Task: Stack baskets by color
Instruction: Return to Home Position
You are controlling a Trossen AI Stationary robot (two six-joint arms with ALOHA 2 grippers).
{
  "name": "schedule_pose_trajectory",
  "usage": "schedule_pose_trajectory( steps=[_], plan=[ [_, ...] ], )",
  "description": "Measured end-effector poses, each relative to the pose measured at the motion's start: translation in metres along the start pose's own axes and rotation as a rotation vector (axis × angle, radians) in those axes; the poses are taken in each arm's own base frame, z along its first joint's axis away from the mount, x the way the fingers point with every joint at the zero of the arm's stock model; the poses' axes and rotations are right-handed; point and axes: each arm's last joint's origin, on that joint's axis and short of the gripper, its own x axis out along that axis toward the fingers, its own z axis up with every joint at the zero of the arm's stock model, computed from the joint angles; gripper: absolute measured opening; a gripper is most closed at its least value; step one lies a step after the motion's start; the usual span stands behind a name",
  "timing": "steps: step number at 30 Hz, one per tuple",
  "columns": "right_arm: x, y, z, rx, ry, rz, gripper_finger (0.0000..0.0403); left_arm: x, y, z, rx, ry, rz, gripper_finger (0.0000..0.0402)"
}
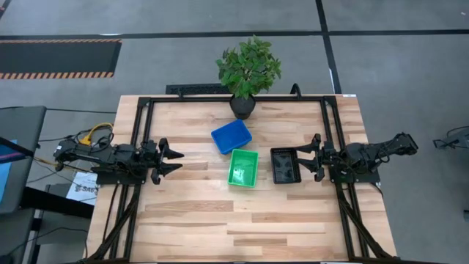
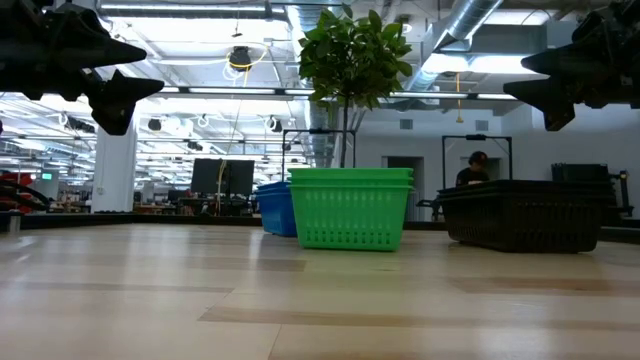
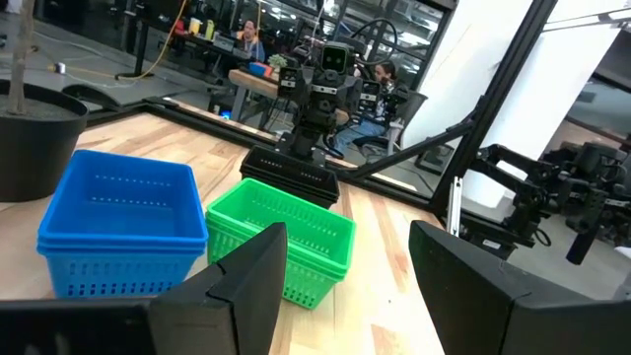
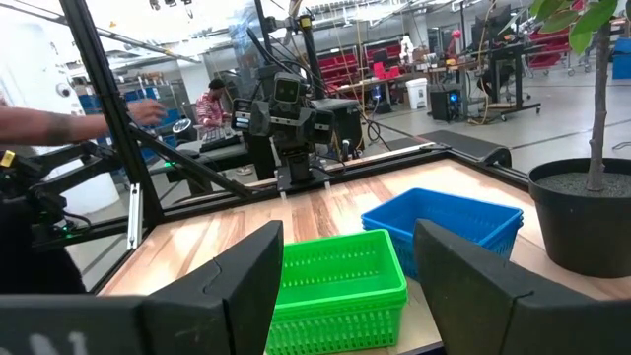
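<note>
Three stacks of baskets stand on their bases mid-table: blue baskets (image 1: 231,136) at the far side, green baskets (image 1: 243,167) in the middle, black baskets (image 1: 284,165) to the right. Layered rims show on each stack in the low view: blue (image 2: 272,207), green (image 2: 350,207), black (image 2: 525,212). My left gripper (image 1: 176,159) hovers open at the table's left side, pointing level toward the stacks. My right gripper (image 1: 305,157) hovers open just right of the black stack, touching nothing. The wrist views show the green stack (image 3: 286,232) (image 4: 335,286) beyond the open fingers.
A potted plant (image 1: 248,72) stands at the table's far edge, just behind the blue stack. Black frame rails (image 1: 139,139) run along both table sides. Bare wood lies toward the near edge (image 1: 234,227). People show in the room beyond the table.
</note>
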Motion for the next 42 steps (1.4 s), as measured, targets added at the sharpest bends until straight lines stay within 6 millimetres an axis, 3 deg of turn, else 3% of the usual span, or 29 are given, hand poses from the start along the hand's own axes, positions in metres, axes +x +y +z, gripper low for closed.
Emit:
schedule_pose_trajectory(
  steps=[42],
  plan=[
    [0.0, 0.0, 0.0002, 0.002, -0.003, 0.0, 0.0249, -0.0024, -0.0006, 0.003, -0.006, -0.036, -0.012, 0.0203]
  ],
)
